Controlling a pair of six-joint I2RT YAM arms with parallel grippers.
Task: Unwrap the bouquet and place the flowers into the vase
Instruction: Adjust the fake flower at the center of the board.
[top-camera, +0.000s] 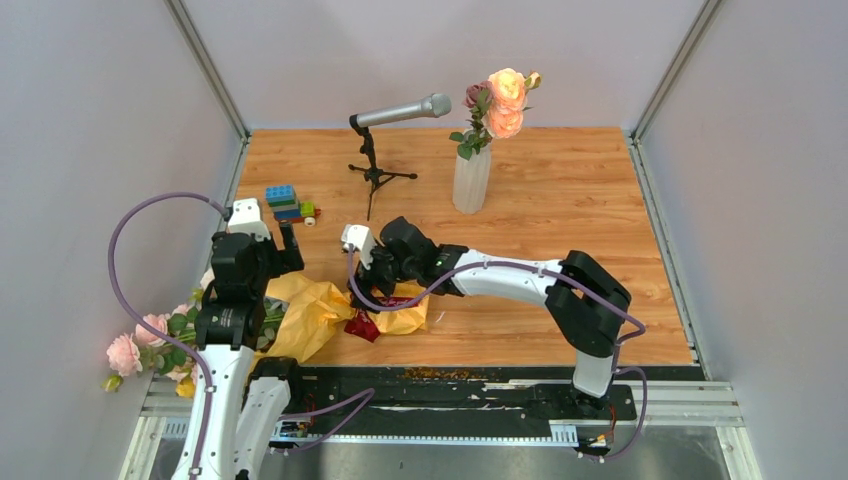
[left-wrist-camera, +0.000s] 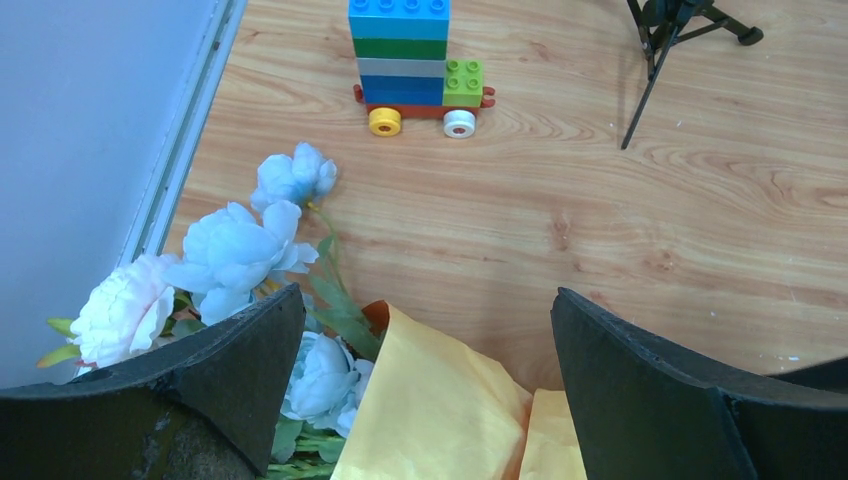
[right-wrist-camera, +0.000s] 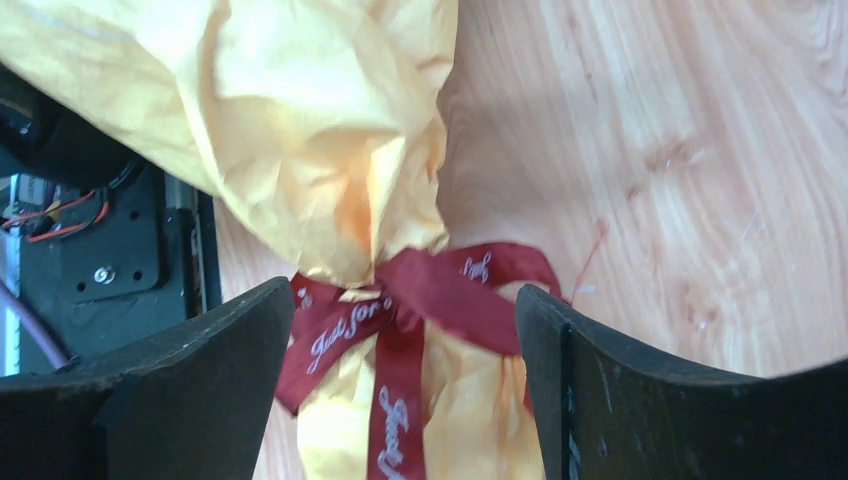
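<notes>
We see a wood-grain table (top-camera: 570, 220) between pale grey walls (top-camera: 90, 120). The vase (top-camera: 472, 180) stands toward the back. The bouquet (top-camera: 312, 312) lies nearer us, left of the vase. Our left gripper (left-wrist-camera: 425, 300) hangs spread above the bouquet, and our right gripper (right-wrist-camera: 402, 290) is spread astride its ribbon (right-wrist-camera: 440, 290).

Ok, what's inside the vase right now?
Two peach roses, a darker pink bloom and green leaves rise above the vase rim. Their stems inside are hidden by its cloudy white wall.
</notes>
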